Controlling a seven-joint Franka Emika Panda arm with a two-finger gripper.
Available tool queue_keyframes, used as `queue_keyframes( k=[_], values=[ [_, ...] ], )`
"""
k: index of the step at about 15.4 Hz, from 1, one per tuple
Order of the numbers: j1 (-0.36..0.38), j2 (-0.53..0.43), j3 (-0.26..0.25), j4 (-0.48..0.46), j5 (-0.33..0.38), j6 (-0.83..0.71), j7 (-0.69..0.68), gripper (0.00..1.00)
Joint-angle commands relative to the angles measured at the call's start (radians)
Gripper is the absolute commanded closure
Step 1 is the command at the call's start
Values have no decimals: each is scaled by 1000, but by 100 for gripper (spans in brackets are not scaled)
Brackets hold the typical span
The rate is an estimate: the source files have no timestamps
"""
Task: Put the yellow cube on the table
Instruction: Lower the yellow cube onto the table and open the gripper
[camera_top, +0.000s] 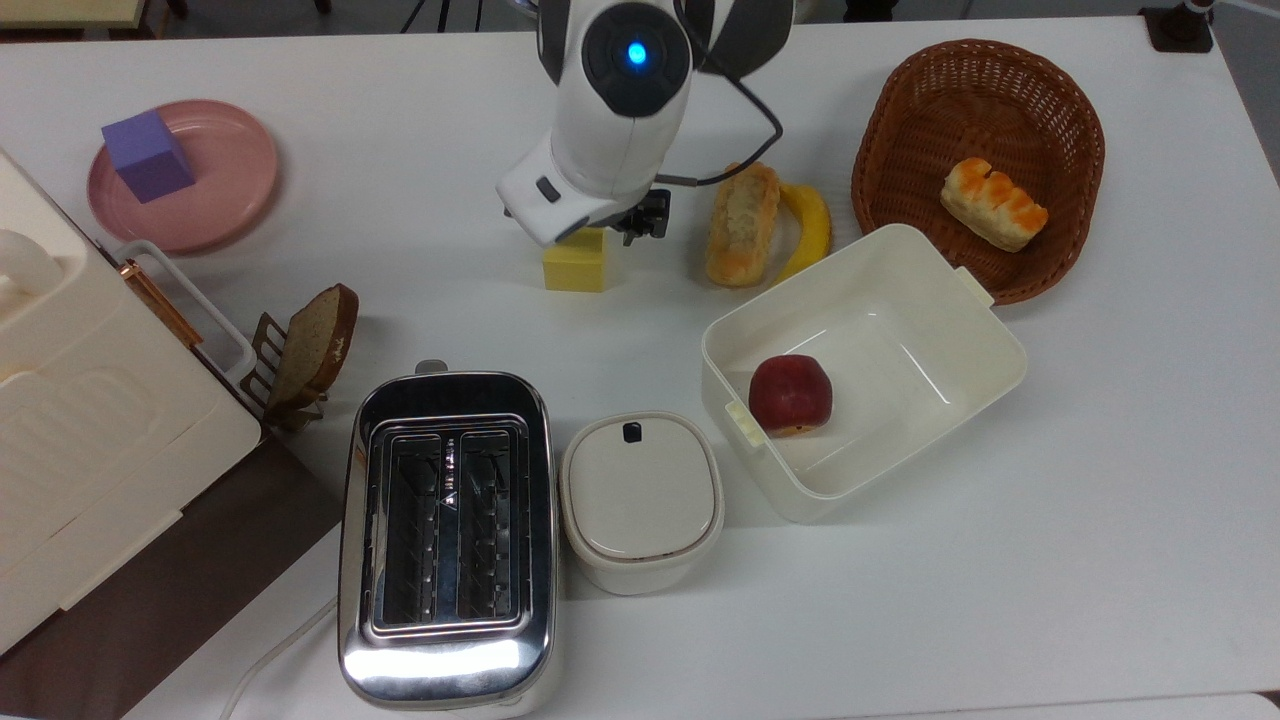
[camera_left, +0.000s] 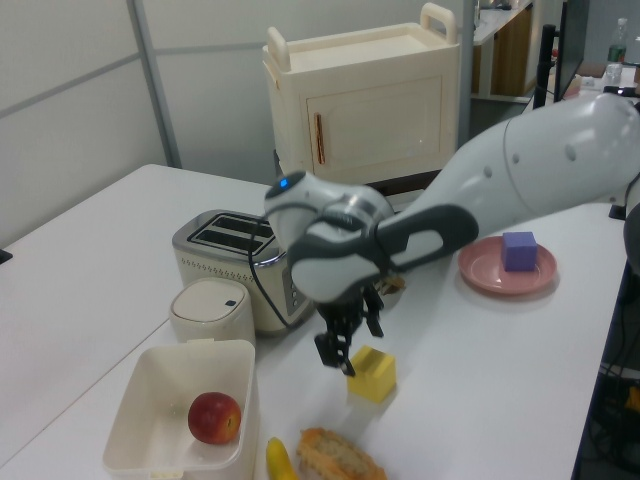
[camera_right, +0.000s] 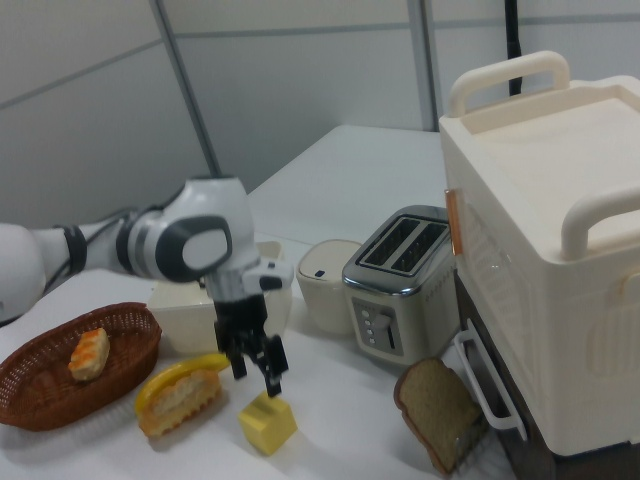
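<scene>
With our gripper (camera_right: 255, 365) spread open and holding nothing above the yellow cube (camera_right: 267, 422), which rests on the table (camera_top: 1000, 600) at center-bottom of the right view, we should lift straight up.

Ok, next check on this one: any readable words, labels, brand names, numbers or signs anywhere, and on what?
None can be read.
The toaster has small markings between its slots and a row of controls on its front; they are too small to read.
The lidded white container carries a small dark mark on its lid, with no legible text.
The yellow cube and the purple cube are plain.
</scene>
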Motion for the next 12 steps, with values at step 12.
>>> queue_keyframes(
  k=[12],
  values=[
    [-593, -254, 350, 190, -8, -158, 42, 0]
  ],
)
